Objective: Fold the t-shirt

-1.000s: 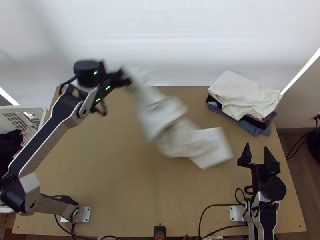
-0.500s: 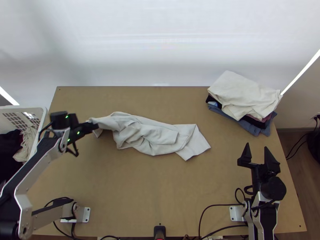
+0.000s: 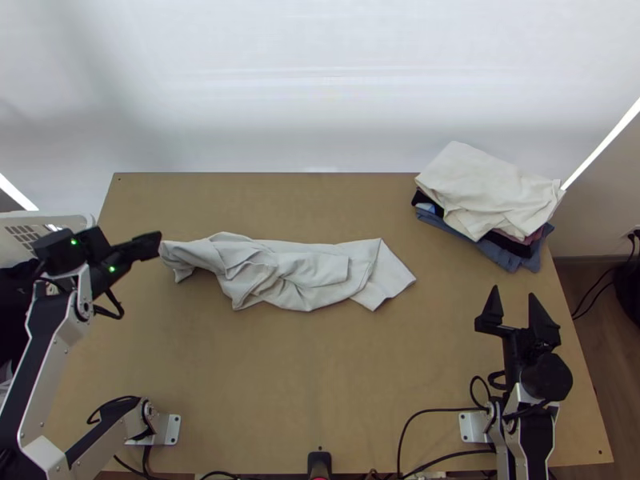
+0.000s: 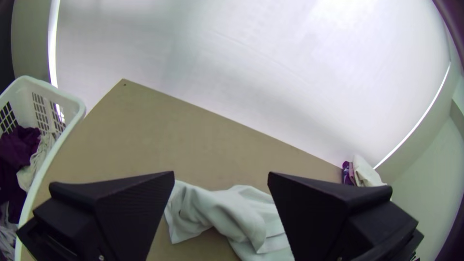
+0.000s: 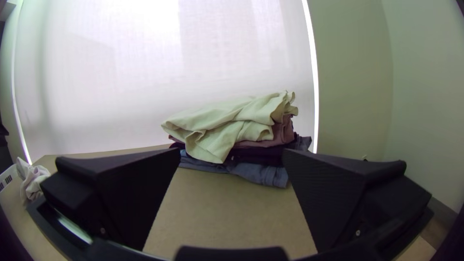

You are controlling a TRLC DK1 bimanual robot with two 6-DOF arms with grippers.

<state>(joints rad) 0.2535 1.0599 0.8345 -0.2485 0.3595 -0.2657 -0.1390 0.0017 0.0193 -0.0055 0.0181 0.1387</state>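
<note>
— What stands farthest left?

— A white basket (image 4: 71,107) at the edge of the table (image 3: 320,384), dark and pale clothes (image 4: 17,150) inside, presumably awaiting their turn.

— And the left gripper (image 4: 221,175)?

— Poised between the basket and the T-shirt (image 3: 308,276), its fingers spread wide with nothing between them, probably to leave the cloth free before a fresh grip.

— How does the T-shirt lie?

— Loose across the tabletop in a long, rumpled band, one end just beside the left gripper. The layers look bunched rather than squared, so spreading it seems the job at hand. Its central spot would suit work from either side.

— Farther right?

— A stack (image 3: 488,188) of garments rests in the far corner, a pale one on top, likely finished pieces set aside. Nearer us, the right gripper (image 3: 514,293) waits with fingers apart, holding no cloth, perhaps parked to keep the way free.

— What has changed?

— On the left, plenty. A second ago the left gripper had the T-shirt drawn up toward the far edge, a blur of cloth trailing from it. Half a second later it was low, at the end of the band. Now it has backed off toward the basket, and the T-shirt has settled flatter.

— And on the right?

— The stack and the right gripper appear unmoved.
</note>
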